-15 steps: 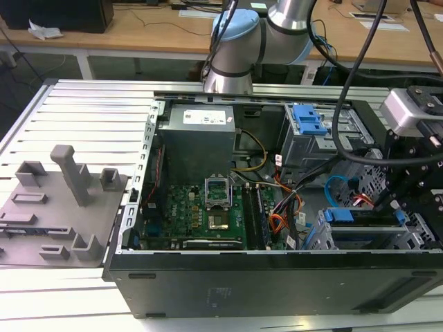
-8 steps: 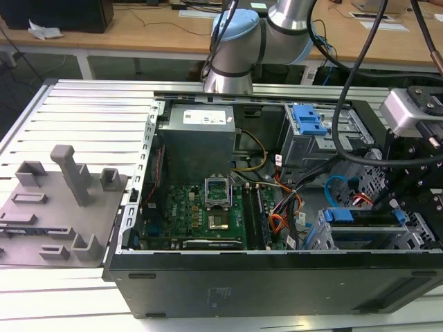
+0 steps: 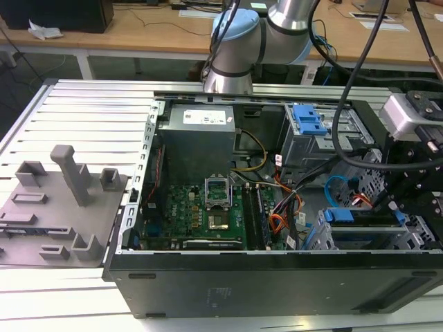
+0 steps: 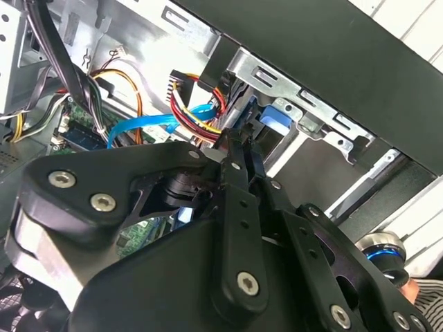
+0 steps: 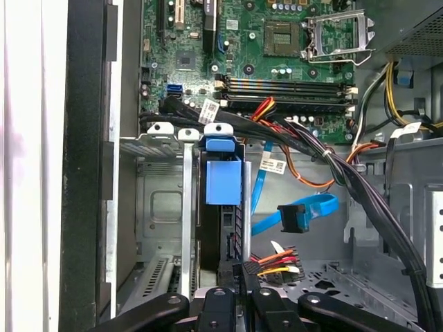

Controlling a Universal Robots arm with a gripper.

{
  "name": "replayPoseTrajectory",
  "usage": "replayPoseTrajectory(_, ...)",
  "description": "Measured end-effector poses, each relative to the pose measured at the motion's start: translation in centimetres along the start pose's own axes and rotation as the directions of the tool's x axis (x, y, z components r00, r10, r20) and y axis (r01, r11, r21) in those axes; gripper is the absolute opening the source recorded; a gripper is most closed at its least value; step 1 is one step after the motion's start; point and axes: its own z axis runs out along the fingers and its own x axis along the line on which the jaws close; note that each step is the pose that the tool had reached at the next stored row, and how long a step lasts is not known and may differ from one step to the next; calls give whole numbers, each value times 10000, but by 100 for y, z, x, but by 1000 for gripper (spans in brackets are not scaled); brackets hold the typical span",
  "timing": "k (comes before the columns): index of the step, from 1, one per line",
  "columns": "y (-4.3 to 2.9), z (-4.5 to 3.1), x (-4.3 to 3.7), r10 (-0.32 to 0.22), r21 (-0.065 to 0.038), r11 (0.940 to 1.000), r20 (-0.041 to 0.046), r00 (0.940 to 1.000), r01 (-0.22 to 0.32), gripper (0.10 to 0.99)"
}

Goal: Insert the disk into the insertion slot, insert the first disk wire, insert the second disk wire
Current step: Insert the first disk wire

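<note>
The disk point(image 5: 223, 183) sits largely hidden inside the slot point(image 5: 158, 207). The gripper point(image 5: 243, 294) is cut off by the first wrist view's edge and covers much of the case point(image 4: 360, 62) in the second wrist view.

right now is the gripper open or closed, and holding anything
gripper: closed on the black disk wire connector with red, yellow and black leads, right at the end of the disk.

You get even overhead light in the exterior view; inside the computer case point(image 3: 263, 283) it reads dimmer. Second wrist view: glare on the sheet-metal wall point(image 4: 142, 48). First wrist view: tabletop point(image 5: 28, 166) washes out white.
</note>
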Motion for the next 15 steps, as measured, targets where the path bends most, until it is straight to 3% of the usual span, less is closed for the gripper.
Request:
replayPoseTrajectory(5, -2, 21, 1, -2, 2, 10000, 42, 10000, 2, 161)
replayPoseTrajectory(6, -1, 15, 1, 0, -1, 10000, 25, 10000, 0, 239)
replayPoseTrajectory(10, 0, -11, 0, 0, 1, 10000, 9, 10000, 0, 239)
replayPoseTrajectory(15, 9, -183, -11, 0, 1, 10000, 11, 10000, 0, 239)
